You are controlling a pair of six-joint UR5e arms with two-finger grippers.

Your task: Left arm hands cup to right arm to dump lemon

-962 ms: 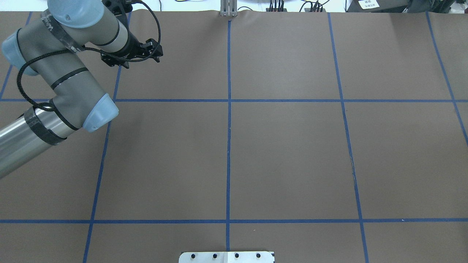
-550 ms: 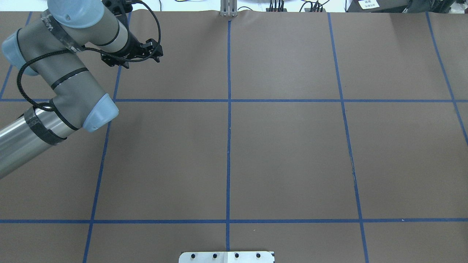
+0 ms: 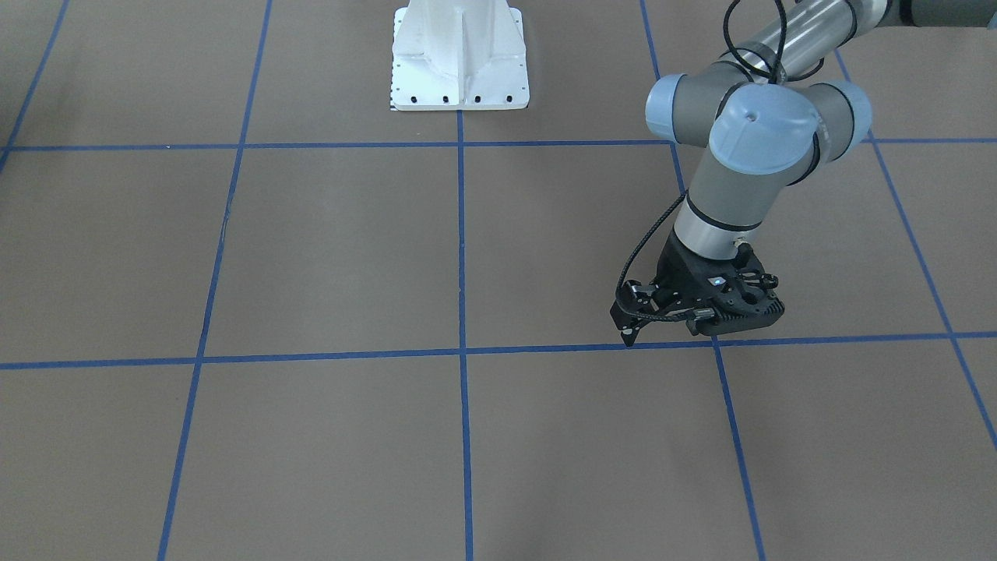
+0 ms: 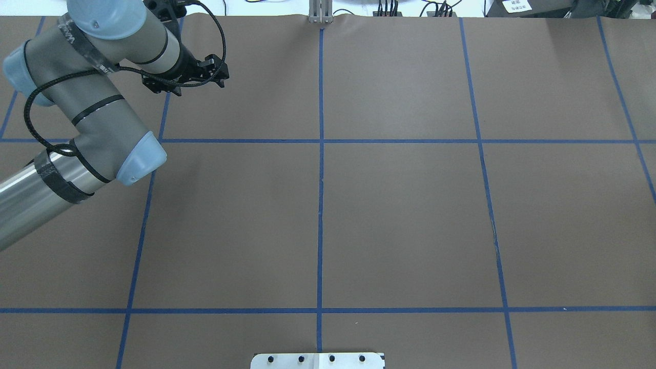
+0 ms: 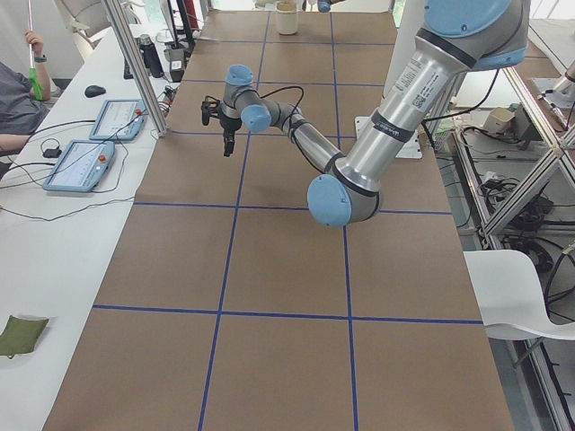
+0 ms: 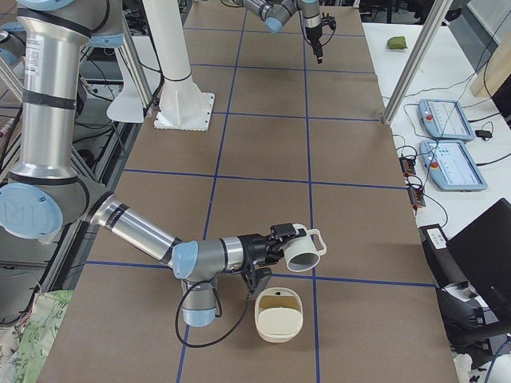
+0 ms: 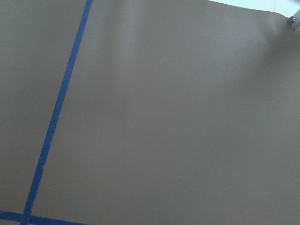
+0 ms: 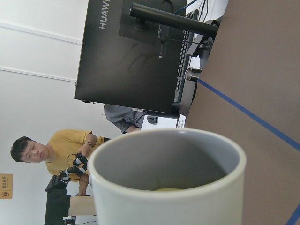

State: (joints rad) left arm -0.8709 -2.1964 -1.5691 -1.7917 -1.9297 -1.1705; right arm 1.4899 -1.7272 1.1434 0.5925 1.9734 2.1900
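The cup lay tipped at the right fingers, whose grip I could not tell, so tipping slowly would drop the lemon into the bowl.

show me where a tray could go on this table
Middle squares of the table, from white base plate to far edge, are bare. Crowded: the robot's right end, with cup, right gripper and cream dish; left gripper hangs far-left.

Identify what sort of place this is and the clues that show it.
Probably a robotics lab: a robot arm over a table taped into a blue grid, with teach pendants on a side bench.
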